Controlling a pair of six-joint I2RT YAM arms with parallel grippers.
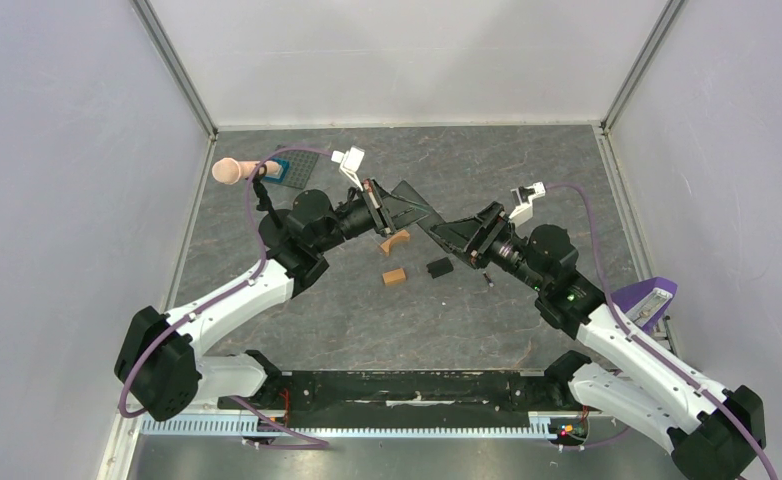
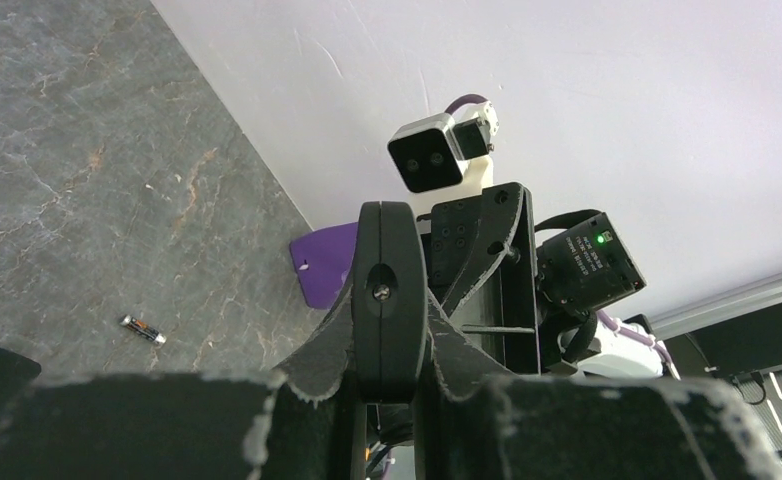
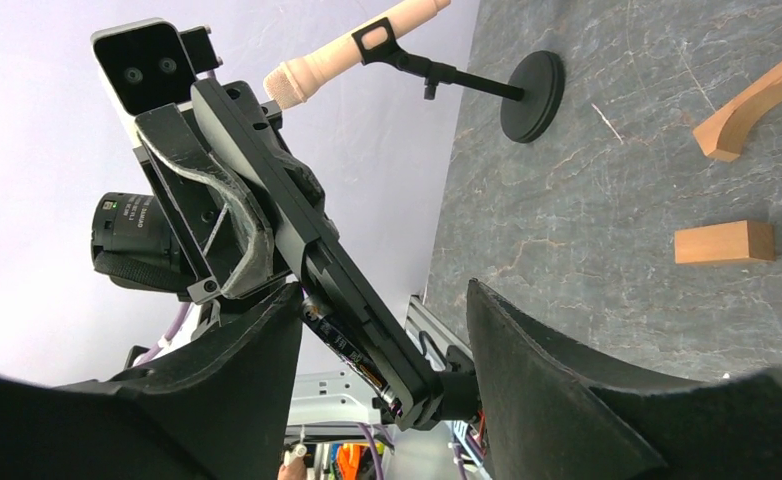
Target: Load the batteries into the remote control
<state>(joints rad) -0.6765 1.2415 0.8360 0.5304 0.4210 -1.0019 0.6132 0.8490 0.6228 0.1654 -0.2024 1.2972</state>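
- The remote control (image 3: 352, 290) hangs in the air above the middle of the bench (image 1: 297, 300). The left gripper (image 2: 387, 340) pinches it, with its open bay turned to the right arm.
- One battery (image 3: 339, 338) sits in that bay, so loading looks half done.
- The right gripper (image 3: 382, 300) is spread astride the remote's free end and holds nothing.
- A loose battery (image 2: 142, 329) lies towards the bench's right edge. The next move is probably to close the right gripper on the remote's free end.
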